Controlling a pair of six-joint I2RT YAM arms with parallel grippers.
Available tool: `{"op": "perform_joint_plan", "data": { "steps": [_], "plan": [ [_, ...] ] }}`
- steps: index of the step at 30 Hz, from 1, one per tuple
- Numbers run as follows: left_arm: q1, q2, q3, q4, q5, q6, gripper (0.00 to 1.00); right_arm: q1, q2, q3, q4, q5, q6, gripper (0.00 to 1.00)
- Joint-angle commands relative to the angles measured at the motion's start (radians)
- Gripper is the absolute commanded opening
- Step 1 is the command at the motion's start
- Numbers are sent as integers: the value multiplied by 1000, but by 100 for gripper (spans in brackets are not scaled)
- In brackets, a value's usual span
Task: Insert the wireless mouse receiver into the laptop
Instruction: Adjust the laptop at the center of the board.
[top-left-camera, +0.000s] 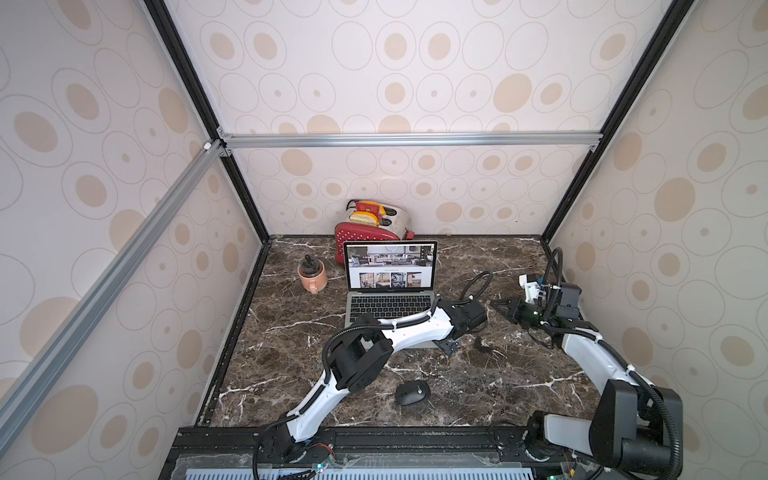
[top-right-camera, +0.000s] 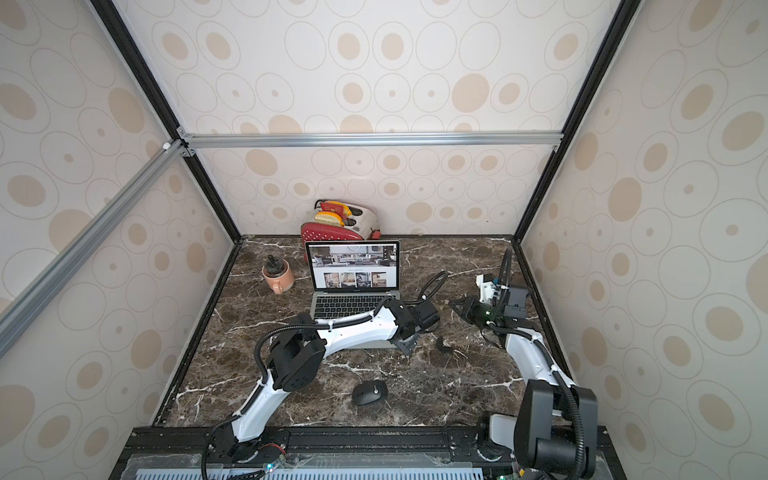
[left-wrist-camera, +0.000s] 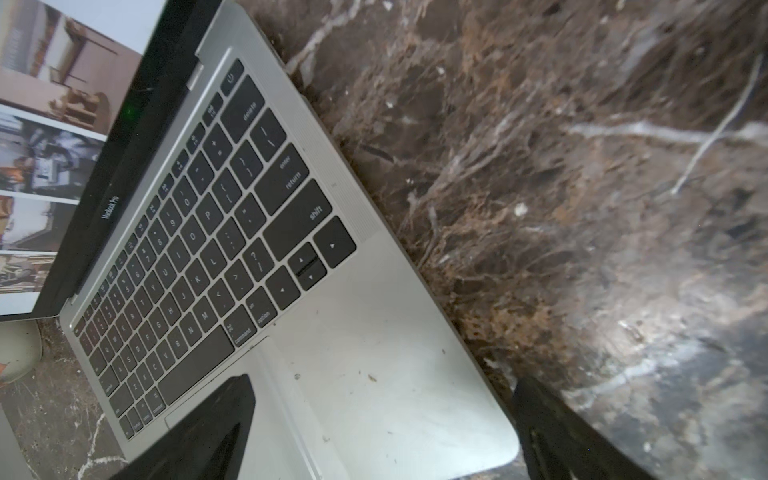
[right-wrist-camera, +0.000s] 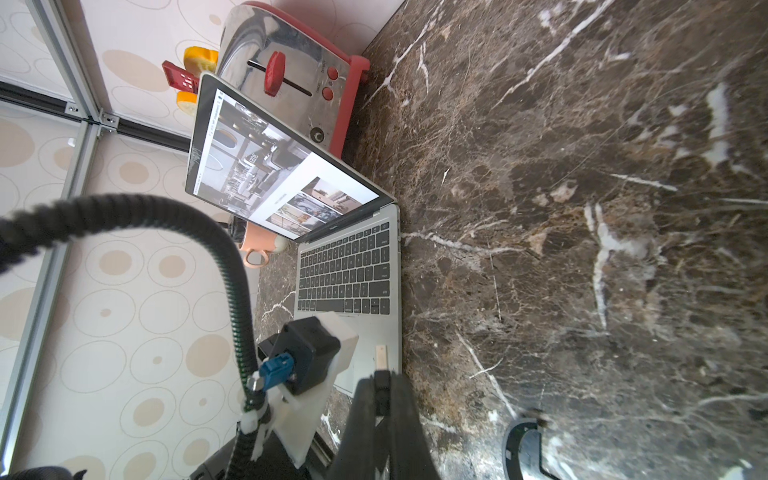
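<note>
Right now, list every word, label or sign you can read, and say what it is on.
"MacBook Pro": on the laptop, just under its screen.
"delete", "enter", "return", "shift", "command", "option": on the keys, along with single letters and a power symbol.
Web page on the screen: text too small to read.
Toaster button labels: blurred, unreadable.
Mouse logo: too small to read.

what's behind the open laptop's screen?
A red and chrome toaster stands behind the slim silver-grey laptop, near the back wall, with yellow and red items in its slots. The screen covers its lower front in both top views; whether they touch is unclear.
</note>
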Motion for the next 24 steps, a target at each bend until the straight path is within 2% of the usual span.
{"op": "perform_joint_plan", "data": {
  "steps": [1,9,17,24],
  "plan": [
    [7,-33,-47,-8,-25,-46,99,-4,-2,-15,6,-19,1,0],
    [7,-80,-144,20,-12,-74,95,-4,-6,-15,2,-22,-2,0],
    [7,-186,-262,50,7,-131,94,3,12,-13,7,-26,-3,0],
    [7,-349,-385,118,56,-154,96,113,47,-17,53,48,0,0]
  ]
}}
